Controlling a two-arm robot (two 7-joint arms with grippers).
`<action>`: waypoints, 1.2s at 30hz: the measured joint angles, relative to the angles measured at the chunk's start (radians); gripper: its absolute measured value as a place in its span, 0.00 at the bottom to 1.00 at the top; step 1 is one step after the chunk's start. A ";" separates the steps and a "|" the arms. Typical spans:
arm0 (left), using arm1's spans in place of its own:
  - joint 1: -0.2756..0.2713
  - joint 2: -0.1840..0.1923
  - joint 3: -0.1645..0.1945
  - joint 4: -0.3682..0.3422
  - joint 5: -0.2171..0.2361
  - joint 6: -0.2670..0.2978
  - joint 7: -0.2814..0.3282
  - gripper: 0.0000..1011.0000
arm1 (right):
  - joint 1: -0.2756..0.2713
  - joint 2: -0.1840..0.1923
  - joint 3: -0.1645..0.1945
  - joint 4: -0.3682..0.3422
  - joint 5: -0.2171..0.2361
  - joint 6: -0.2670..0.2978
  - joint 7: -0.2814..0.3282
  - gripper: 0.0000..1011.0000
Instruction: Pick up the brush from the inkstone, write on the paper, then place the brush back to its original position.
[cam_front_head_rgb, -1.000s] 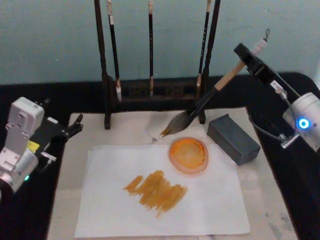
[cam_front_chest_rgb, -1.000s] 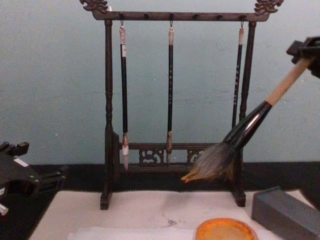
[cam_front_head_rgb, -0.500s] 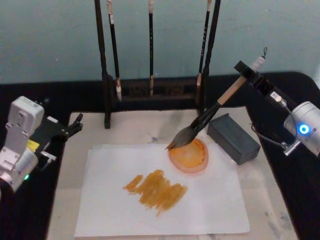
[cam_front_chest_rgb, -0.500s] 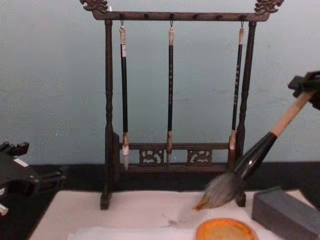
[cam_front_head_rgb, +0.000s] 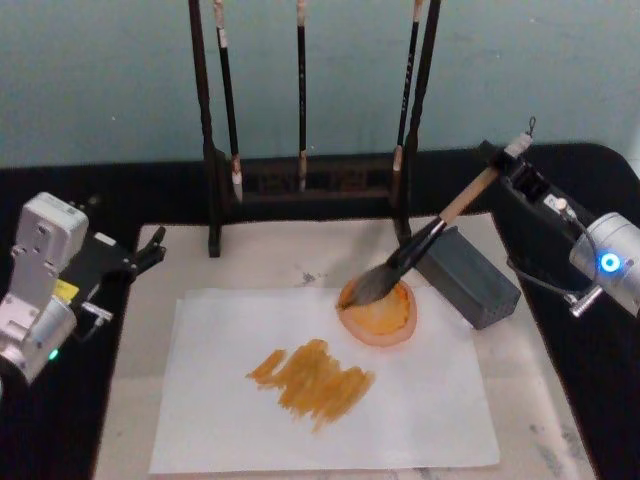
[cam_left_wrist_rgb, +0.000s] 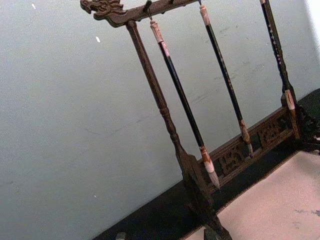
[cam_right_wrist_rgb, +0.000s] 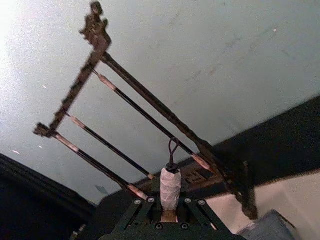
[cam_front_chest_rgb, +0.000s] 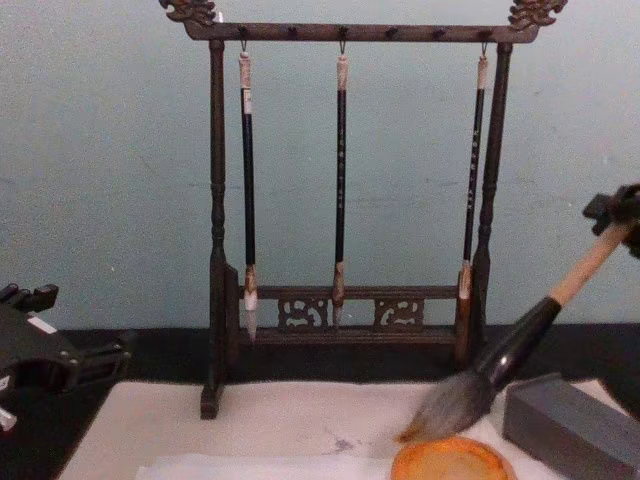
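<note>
Brush (cam_front_head_rgb: 420, 250) slants across the centre-right of your frame, over the flat white paper (cam_front_head_rgb: 220, 400). Its bushy grey tip points lower left onto the round amber inkstone (cam_front_head_rgb: 388, 322). The tan wooden handle rises to the upper right, where the right gripper (cam_front_head_rgb: 492, 162) is clenched on it. The left gripper (cam_front_head_rgb: 152, 252) sits parked at the left edge.

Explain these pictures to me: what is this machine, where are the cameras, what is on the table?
A two-armed robot with pincer grippers. One camera looks down from its head, one across the table from its chest, one sits on each wrist. The right gripper is shut on the brush, whose bristles reach the orange inkstone. The left gripper sits idle at the table's left. Also there: the paper with orange strokes, a beige mat, a grey block, and a rack hanging three thin brushes.
</note>
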 joint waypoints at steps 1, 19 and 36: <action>0.000 0.000 0.000 0.000 0.000 0.000 0.000 1.00 | 0.001 0.004 -0.003 0.003 -0.002 0.000 -0.001 0.15; 0.000 0.000 0.000 0.000 0.000 0.000 0.000 1.00 | 0.071 0.034 -0.054 0.146 0.003 -0.031 -0.007 0.15; 0.000 0.000 0.000 0.000 0.000 0.000 0.000 1.00 | 0.138 0.035 -0.087 0.270 0.051 -0.043 -0.012 0.15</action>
